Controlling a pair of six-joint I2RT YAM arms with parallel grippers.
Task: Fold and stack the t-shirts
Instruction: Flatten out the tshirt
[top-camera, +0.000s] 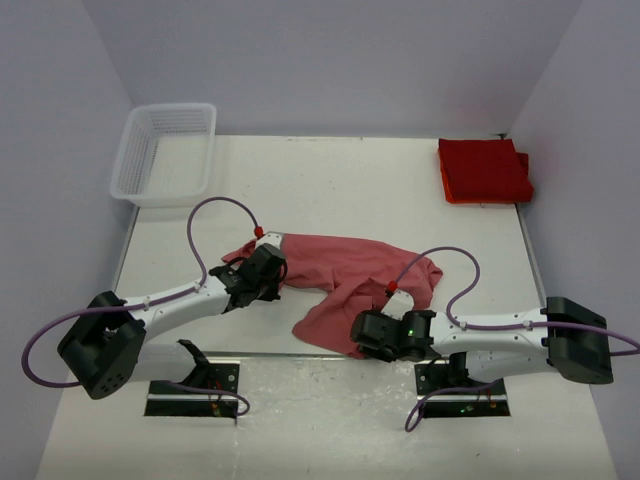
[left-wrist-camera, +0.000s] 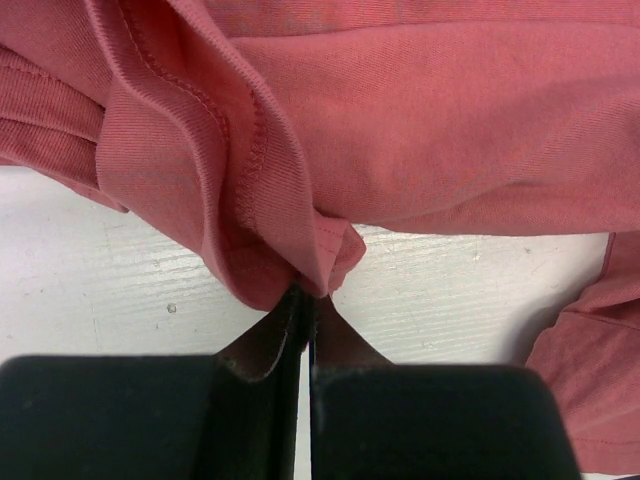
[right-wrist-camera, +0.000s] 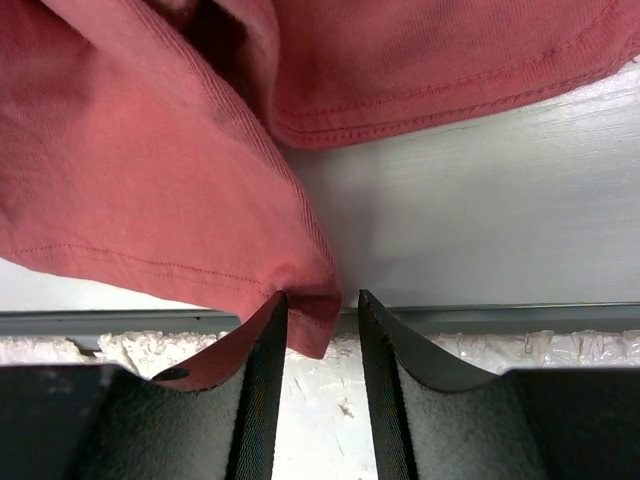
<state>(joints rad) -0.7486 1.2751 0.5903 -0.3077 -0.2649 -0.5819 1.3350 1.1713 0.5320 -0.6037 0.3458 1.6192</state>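
Observation:
A faded salmon-red t-shirt (top-camera: 350, 268) lies crumpled in the middle of the white table. My left gripper (top-camera: 278, 268) is at its left end, shut on a bunched fold of the t-shirt (left-wrist-camera: 420, 120) near a stitched hem, with the fingertips (left-wrist-camera: 300, 300) pressed together. My right gripper (top-camera: 360, 336) sits at the shirt's near corner. In the right wrist view that gripper (right-wrist-camera: 322, 298) stands open, and a hemmed corner of the t-shirt (right-wrist-camera: 130, 170) hangs into the gap against the left finger, unclamped. A stack of deep red folded t-shirts (top-camera: 485, 170) rests at the far right.
A white mesh basket (top-camera: 165, 150) stands at the far left corner. The table's near edge, a metal strip (right-wrist-camera: 500, 318), runs just under my right gripper. Purple cables loop off both arms.

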